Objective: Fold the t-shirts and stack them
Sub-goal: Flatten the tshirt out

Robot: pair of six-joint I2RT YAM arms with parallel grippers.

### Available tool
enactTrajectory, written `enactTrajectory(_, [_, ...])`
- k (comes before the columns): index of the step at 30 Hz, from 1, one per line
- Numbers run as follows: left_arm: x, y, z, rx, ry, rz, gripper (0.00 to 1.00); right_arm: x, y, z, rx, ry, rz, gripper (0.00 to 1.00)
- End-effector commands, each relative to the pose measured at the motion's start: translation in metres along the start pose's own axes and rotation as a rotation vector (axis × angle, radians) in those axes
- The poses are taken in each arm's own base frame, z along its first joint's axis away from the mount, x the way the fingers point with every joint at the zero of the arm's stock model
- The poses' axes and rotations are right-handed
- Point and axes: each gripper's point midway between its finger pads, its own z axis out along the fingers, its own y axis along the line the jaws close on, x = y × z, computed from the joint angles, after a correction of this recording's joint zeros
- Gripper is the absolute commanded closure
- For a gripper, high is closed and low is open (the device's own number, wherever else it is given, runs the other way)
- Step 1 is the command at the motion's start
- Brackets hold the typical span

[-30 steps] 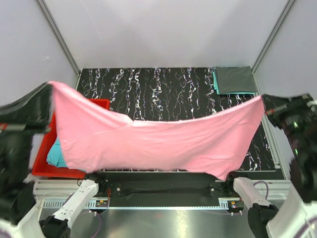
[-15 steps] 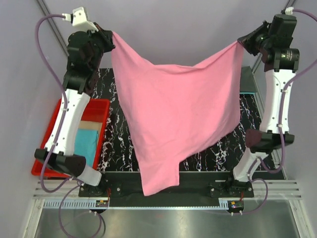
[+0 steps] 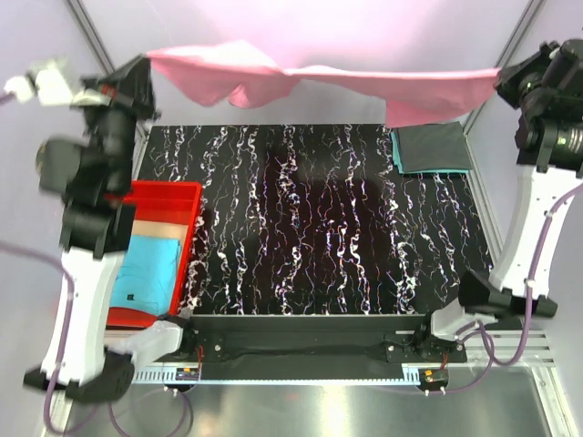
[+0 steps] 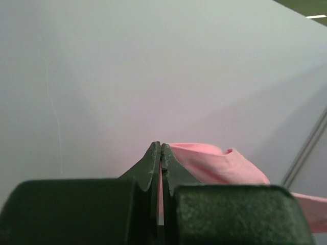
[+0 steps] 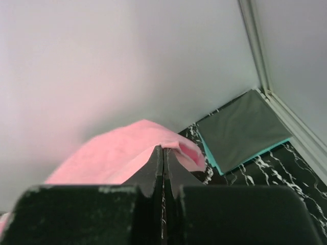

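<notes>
A bright pink t-shirt (image 3: 310,73) is stretched between both arms, high above the far edge of the table. My left gripper (image 3: 146,62) is shut on its left end; the cloth shows between the jaws in the left wrist view (image 4: 214,163). My right gripper (image 3: 499,77) is shut on its right end, seen in the right wrist view (image 5: 127,153). A folded dark grey t-shirt (image 3: 433,146) lies on a teal one (image 3: 397,150) at the far right corner, also in the right wrist view (image 5: 240,130). A light blue t-shirt (image 3: 150,269) lies in the bin.
A red plastic bin (image 3: 178,196) stands at the table's left edge. The black marbled tabletop (image 3: 310,228) spans the middle. Metal frame posts (image 3: 100,55) rise at the far corners, with grey walls behind.
Both arms have swung the pink shirt up and away: it hung down over the table half a second ago and now is stretched nearly flat, high at the far edge.
</notes>
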Motion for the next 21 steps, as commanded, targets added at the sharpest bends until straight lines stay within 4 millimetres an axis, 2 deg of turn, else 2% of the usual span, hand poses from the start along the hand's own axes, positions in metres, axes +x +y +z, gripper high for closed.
enactTrajectory(1, [0.002, -0.004, -0.03, 0.06, -0.047, -0.035, 1.0, -0.013, -0.017, -0.029, 0.07, -0.083, -0.087, 1.0])
enactTrajectory(2, [-0.002, -0.005, -0.046, 0.072, -0.054, -0.036, 1.0, 0.011, -0.03, -0.021, 0.093, -0.022, -0.095, 1.0])
enactTrajectory(4, [0.022, 0.004, -0.06, 0.056, 0.001, -0.019, 1.0, 0.025, -0.034, -0.032, 0.081, 0.008, -0.097, 1.0])
enactTrajectory(5, [0.044, 0.013, -0.072, 0.043, 0.043, -0.009, 1.0, 0.055, -0.05, -0.026, 0.118, 0.081, -0.097, 1.0])
enactTrajectory(6, [0.064, 0.019, -0.079, 0.031, 0.09, 0.011, 1.0, 0.068, -0.057, -0.026, 0.132, 0.113, -0.082, 1.0])
enactTrajectory(7, [0.077, 0.024, -0.086, 0.022, 0.124, 0.02, 1.0, 0.098, -0.072, -0.029, 0.16, 0.187, -0.075, 1.0])
enactTrajectory(9, [0.121, 0.042, -0.111, -0.014, 0.232, 0.037, 1.0, 0.131, -0.087, -0.035, 0.191, 0.267, -0.045, 1.0])
enactTrajectory(10, [0.133, 0.046, -0.12, -0.025, 0.261, 0.035, 1.0, 0.145, -0.093, -0.048, 0.205, 0.305, -0.033, 1.0])
enactTrajectory(11, [0.137, 0.048, -0.135, -0.02, 0.271, 0.034, 1.0, 0.18, -0.113, -0.052, 0.252, 0.391, -0.025, 1.0])
enactTrajectory(12, [0.17, 0.058, -0.152, -0.035, 0.359, 0.046, 1.0, 0.195, -0.124, -0.059, 0.289, 0.421, -0.006, 1.0])
enactTrajectory(13, [0.182, 0.064, -0.163, -0.051, 0.39, 0.049, 1.0, 0.226, -0.148, -0.075, 0.373, 0.491, -0.001, 1.0])
enactTrajectory(14, [0.181, 0.067, -0.176, -0.055, 0.388, 0.046, 1.0, 0.242, -0.158, -0.083, 0.407, 0.527, 0.01, 1.0])
enactTrajectory(15, [0.205, 0.075, -0.193, -0.082, 0.459, 0.04, 1.0, 0.257, -0.168, -0.091, 0.441, 0.556, 0.032, 1.0])
enactTrajectory(16, [0.212, 0.075, -0.202, -0.069, 0.483, 0.03, 1.0, 0.269, -0.183, -0.105, 0.512, 0.573, 0.036, 1.0])
enactTrajectory(17, [0.213, 0.073, -0.213, -0.059, 0.489, 0.017, 1.0, 0.293, -0.2, -0.118, 0.581, 0.625, 0.047, 1.0])
enactTrajectory(18, [0.227, 0.076, -0.226, -0.072, 0.548, -0.008, 1.0, 0.304, -0.206, -0.126, 0.613, 0.642, 0.081, 1.0])
enactTrajectory(19, [0.234, 0.074, -0.235, -0.069, 0.578, -0.034, 1.0, 0.311, -0.203, -0.129, 0.579, 0.645, 0.104, 1.0])
enactTrajectory(20, [0.233, 0.071, -0.241, -0.065, 0.585, -0.063, 1.0, 0.329, -0.211, -0.137, 0.601, 0.679, 0.117, 1.0])
enactTrajectory(21, [0.24, 0.071, -0.249, -0.09, 0.625, -0.112, 1.0, 0.332, -0.212, -0.14, 0.606, 0.675, 0.138, 1.0])
